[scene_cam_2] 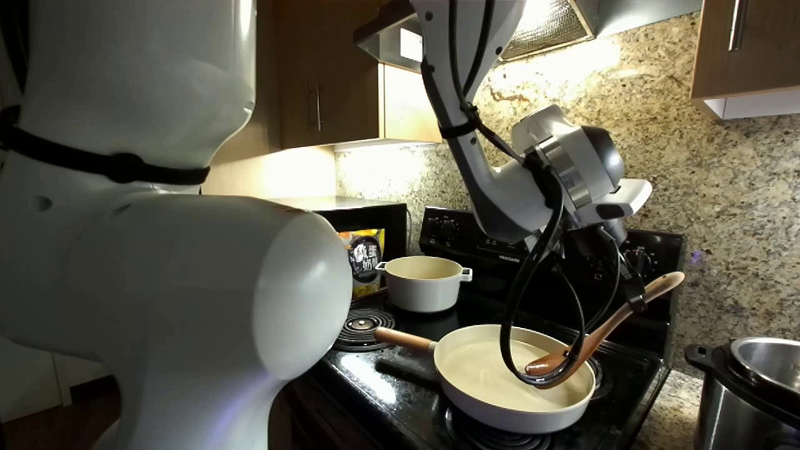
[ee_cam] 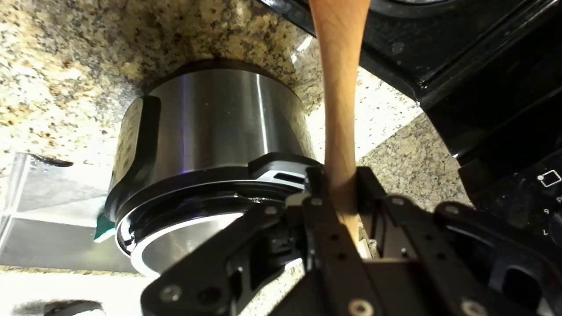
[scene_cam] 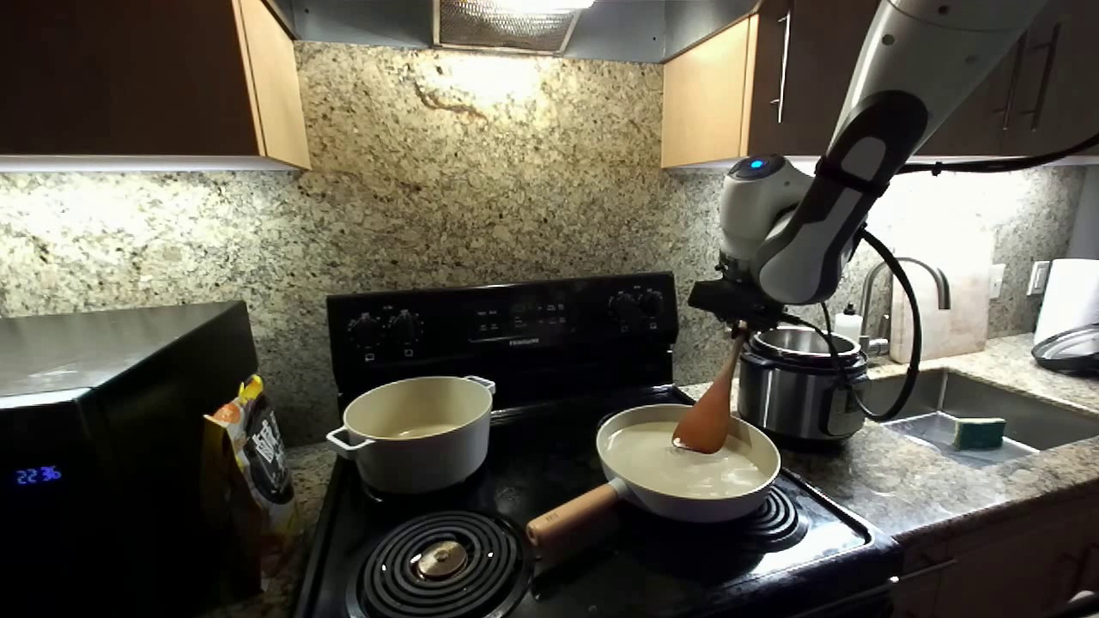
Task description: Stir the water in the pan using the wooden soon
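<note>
Fingers (ee_cam: 369,184) clamped on the handle of the wooden spoon (ee_cam: 340,87), one each side, and your hold sits partway along, the handle's end poking out beyond; that, I'd say, lets the gripper (ee_cam: 341,186) hang well clear of the wet while the broad head (scene_cam: 706,421) reaches down. And look at that slant! The head leans into the pan (scene_cam: 700,508), its lower edge seemingly in the water (scene_cam: 665,472), how deep I can't tell. Your pan sits on the stove (scene_cam: 537,463), its brown handle (scene_cam: 573,512) pointing away from the spoon, probably leaving your stirring side free. Small, low circles look the call now; I see nothing bracing that pan, so a hard push on its wall could swing it.
</note>
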Tool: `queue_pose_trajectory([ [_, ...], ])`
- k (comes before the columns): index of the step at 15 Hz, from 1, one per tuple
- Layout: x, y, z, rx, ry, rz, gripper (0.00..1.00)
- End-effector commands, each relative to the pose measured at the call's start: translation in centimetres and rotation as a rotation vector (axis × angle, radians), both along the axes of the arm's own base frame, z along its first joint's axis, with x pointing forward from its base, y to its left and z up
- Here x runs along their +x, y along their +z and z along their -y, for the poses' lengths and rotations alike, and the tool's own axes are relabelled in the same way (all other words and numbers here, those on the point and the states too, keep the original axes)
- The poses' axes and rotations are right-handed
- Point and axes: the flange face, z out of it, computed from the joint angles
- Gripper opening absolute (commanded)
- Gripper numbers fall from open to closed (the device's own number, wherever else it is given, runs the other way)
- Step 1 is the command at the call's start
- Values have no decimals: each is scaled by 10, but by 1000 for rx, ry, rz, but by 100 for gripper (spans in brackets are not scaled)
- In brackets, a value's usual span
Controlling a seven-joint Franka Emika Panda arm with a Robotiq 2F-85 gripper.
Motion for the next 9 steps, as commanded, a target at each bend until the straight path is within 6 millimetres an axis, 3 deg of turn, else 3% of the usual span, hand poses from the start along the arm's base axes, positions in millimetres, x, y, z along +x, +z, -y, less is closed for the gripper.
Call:
queue_pose_trajectory([
  [1, 10, -11, -6, -30, -26, 12, 5],
  [9, 21, -30, -20, -99, -16, -32, 5],
])
